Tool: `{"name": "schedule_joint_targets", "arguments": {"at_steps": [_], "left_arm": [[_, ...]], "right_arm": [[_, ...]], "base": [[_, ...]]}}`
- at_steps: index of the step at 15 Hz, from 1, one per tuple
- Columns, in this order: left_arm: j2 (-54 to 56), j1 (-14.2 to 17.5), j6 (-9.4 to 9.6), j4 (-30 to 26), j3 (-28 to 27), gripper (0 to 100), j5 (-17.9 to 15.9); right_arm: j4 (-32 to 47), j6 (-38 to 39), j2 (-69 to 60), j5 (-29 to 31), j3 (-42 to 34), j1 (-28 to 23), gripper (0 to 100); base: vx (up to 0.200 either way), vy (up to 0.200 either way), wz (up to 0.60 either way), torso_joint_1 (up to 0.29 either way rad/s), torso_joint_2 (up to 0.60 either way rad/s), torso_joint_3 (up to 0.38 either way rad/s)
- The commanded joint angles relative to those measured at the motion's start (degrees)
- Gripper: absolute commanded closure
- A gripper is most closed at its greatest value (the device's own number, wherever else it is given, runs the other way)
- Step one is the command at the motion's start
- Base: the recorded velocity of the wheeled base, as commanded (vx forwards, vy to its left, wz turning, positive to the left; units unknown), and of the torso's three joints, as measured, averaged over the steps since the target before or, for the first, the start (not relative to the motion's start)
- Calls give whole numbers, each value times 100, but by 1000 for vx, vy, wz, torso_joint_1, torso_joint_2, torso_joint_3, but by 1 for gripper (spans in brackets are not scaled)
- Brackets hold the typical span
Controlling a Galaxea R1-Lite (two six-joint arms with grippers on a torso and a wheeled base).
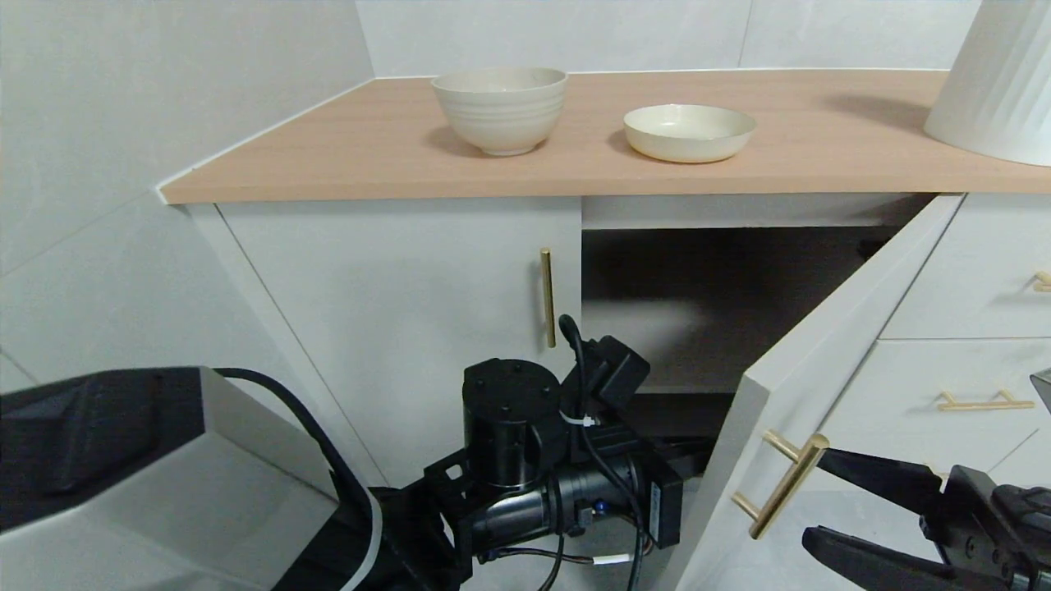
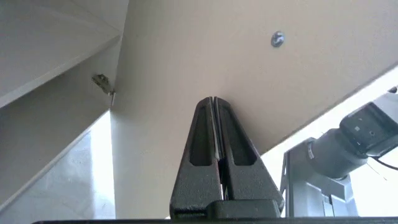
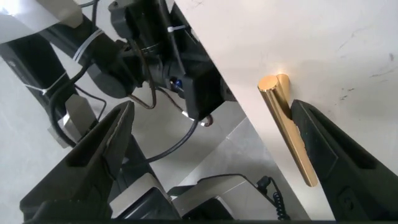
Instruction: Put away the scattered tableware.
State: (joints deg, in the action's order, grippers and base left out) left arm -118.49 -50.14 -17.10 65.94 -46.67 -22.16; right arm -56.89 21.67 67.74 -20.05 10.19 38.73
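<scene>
- The deep bowl (image 1: 499,111) stands on the desk (image 1: 345,156), above and left of the open door (image 1: 821,361), with nothing touching it. Risk: its smooth curved wall may slip out of a pinch on the rim.
- The left gripper (image 2: 213,106) has its fingers pressed together and carries nothing. It sits low, behind the open door and facing its inner face. Risk: if the door swings back, it strikes this arm.
- The shallow dish (image 1: 688,131) rests on the desk, above the open door and apart from the deep bowl. Risk: the low rim offers little purchase, and an arm rising from below may catch the desk's front edge.
- The door handle (image 3: 289,124) is on the outer face of the open door. Whether a finger touches it cannot be told.
- The right gripper (image 1: 814,496) has its fingers spread either side of the door handle and clamps nothing. Risk: a pull without closing lets the handle slide out.
- Count: one deep bowl, one shallow dish, one open door, one shut door (image 1: 394,328), one white ribbed vessel (image 1: 998,82), two grippers.
</scene>
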Motion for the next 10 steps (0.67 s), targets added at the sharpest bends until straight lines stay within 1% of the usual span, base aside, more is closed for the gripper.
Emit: {"name": "schedule_joint_targets", "arguments": {"at_steps": [1, 4, 8, 10], "left_arm": [[-113, 31, -4, -99, -211, 100, 19], [-403, 180, -4, -160, -449, 100, 28], [-359, 189, -4, -160, -449, 100, 54], [-332, 189, -4, -160, -449, 100, 63]], "right_arm": [[-6, 3, -16, -42, 0, 12, 0], [-6, 3, -130, -42, 9, -32, 0], [47, 3, -534, -78, 18, -23, 0], [258, -14, -631, -69, 44, -58, 0]], "base": [[0, 0, 0, 0, 0, 0], [0, 0, 0, 0, 0, 0], [0, 0, 0, 0, 0, 0], [0, 0, 0, 0, 0, 0]]}}
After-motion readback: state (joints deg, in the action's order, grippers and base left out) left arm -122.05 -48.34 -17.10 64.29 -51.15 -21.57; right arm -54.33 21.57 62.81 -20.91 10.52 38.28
